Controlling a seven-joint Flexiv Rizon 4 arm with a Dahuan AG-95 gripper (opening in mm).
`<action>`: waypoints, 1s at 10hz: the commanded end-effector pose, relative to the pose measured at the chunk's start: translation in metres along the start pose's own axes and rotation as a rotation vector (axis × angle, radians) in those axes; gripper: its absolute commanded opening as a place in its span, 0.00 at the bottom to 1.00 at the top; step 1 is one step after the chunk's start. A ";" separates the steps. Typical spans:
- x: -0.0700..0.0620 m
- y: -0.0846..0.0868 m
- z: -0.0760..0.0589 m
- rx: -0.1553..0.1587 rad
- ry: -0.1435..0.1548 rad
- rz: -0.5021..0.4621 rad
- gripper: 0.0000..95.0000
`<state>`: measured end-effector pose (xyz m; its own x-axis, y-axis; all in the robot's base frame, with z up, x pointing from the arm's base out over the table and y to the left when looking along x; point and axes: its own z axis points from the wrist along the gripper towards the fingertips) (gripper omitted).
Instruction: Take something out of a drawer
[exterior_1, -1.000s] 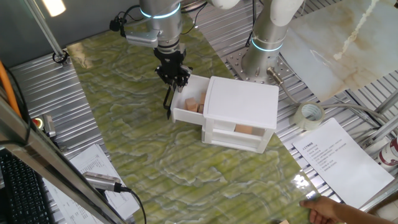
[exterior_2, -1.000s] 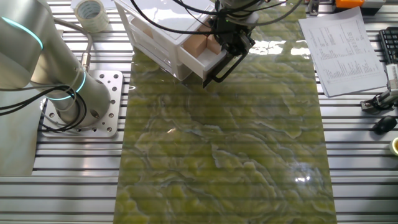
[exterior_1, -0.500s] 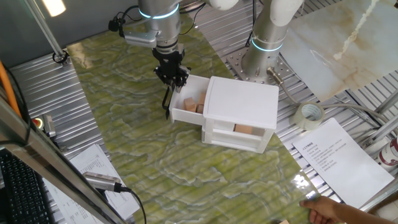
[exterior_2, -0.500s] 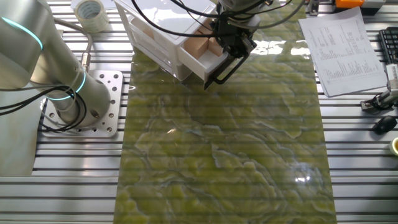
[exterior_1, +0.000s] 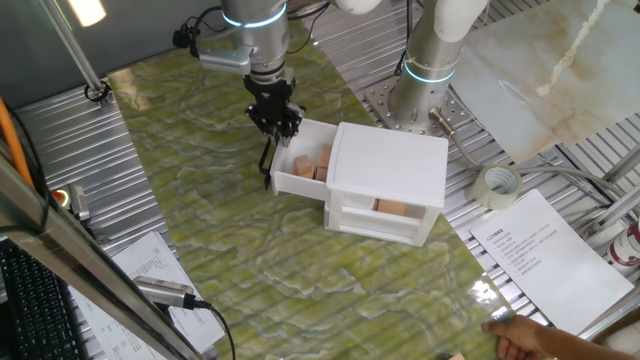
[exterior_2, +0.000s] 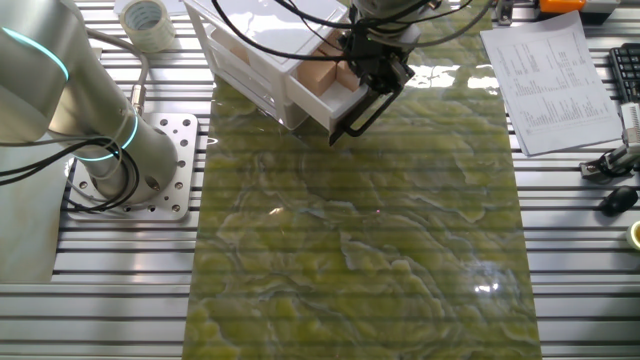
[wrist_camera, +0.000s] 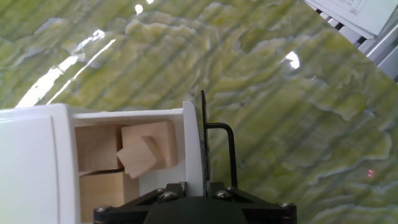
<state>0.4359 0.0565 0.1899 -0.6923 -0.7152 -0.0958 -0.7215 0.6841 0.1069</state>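
Note:
The white drawer (exterior_1: 298, 172) stands pulled out of the small white cabinet (exterior_1: 392, 163) toward the left. Several light-brown wooden cubes (exterior_1: 313, 165) lie loose inside it; the hand view shows them (wrist_camera: 145, 147) heaped toward the cabinet, away from the drawer's front wall (wrist_camera: 192, 140). The black bar handle (wrist_camera: 231, 153) sticks out from that wall. My gripper (exterior_1: 277, 127) hangs over the drawer's front edge, its fingers (wrist_camera: 176, 188) straddling the front wall and shut on it beside the handle (exterior_2: 355, 112). It holds no cube.
A lower compartment of the cabinet shows another wooden block (exterior_1: 391, 208). A tape roll (exterior_1: 497, 184) and a printed sheet (exterior_1: 545, 250) lie right of the cabinet. A second arm's base (exterior_1: 428, 62) stands behind it. A person's hand (exterior_1: 530, 341) shows at the bottom edge.
The drawer has slid a little further out of the cabinet, with my gripper moving along with its front wall. The cubes stay inside.

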 end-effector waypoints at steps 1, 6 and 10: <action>0.001 -0.003 0.001 0.000 -0.001 -0.004 0.00; 0.003 -0.014 0.001 -0.003 -0.004 -0.007 0.00; 0.005 -0.019 0.002 -0.004 -0.006 -0.009 0.00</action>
<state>0.4464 0.0408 0.1853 -0.6860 -0.7201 -0.1042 -0.7276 0.6773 0.1091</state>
